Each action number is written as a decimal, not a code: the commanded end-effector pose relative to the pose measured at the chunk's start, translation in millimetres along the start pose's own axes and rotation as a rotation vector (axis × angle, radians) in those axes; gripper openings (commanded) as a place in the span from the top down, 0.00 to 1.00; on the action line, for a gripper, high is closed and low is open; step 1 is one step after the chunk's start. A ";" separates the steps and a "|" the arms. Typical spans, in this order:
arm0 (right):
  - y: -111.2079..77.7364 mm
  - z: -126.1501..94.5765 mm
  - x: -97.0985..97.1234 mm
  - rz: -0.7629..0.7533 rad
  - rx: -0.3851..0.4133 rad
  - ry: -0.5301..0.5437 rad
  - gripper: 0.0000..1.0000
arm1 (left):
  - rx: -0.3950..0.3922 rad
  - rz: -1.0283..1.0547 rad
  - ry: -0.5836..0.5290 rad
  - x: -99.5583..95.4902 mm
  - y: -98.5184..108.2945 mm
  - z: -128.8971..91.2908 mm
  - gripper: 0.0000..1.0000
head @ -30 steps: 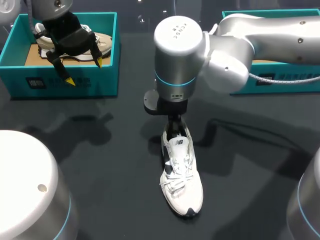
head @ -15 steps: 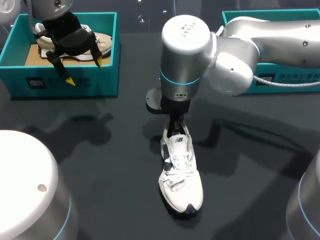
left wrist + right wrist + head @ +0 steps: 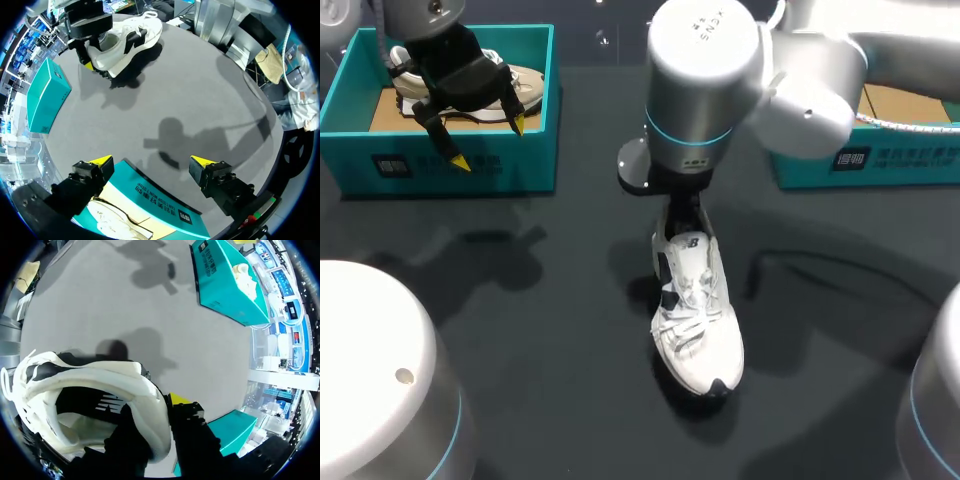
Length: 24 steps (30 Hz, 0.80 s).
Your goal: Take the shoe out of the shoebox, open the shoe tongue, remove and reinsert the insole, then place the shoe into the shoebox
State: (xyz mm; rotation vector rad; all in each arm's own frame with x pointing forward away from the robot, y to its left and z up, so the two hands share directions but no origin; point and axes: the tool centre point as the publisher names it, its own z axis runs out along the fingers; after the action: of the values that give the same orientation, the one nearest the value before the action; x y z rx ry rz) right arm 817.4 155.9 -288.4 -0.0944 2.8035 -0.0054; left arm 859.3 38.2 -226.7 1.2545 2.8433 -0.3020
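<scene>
A white shoe (image 3: 695,320) with black accents hangs above mid-table, toe toward the front edge. My right gripper (image 3: 682,215) lifts it by its heel. In the right wrist view one finger is inside the shoe (image 3: 90,385) and the yellow-tipped one (image 3: 177,399) outside, so my right gripper (image 3: 155,415) is shut on the heel collar. My left gripper (image 3: 488,142) hangs open over the front wall of the left teal shoebox (image 3: 360,165). The left wrist view shows my left gripper (image 3: 151,161) with nothing between its fingers, and the white shoe (image 3: 127,37) far ahead.
A beige shoe (image 3: 525,85) lies in the left shoebox (image 3: 165,205). A second teal shoebox (image 3: 880,155) stands at the back right, behind my right arm. Dark bare tabletop lies below the white shoe.
My right gripper has closed on the shoe's heel. The right arm has shifted right and toward the back, and the shoe has lifted off the table and turned slightly with it. The left arm stays still.
</scene>
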 end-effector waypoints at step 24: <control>-81.3 -113.5 -58.8 -0.055 0.099 -0.055 1.00 | -0.002 0.001 0.001 0.3 0.0 -0.4 0.00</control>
State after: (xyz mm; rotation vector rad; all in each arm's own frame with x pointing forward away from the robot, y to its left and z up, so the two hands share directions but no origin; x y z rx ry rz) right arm 842.3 94.2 -199.2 -0.1259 2.7319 -0.1776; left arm 859.3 38.2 -226.7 1.2545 2.8434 -0.3020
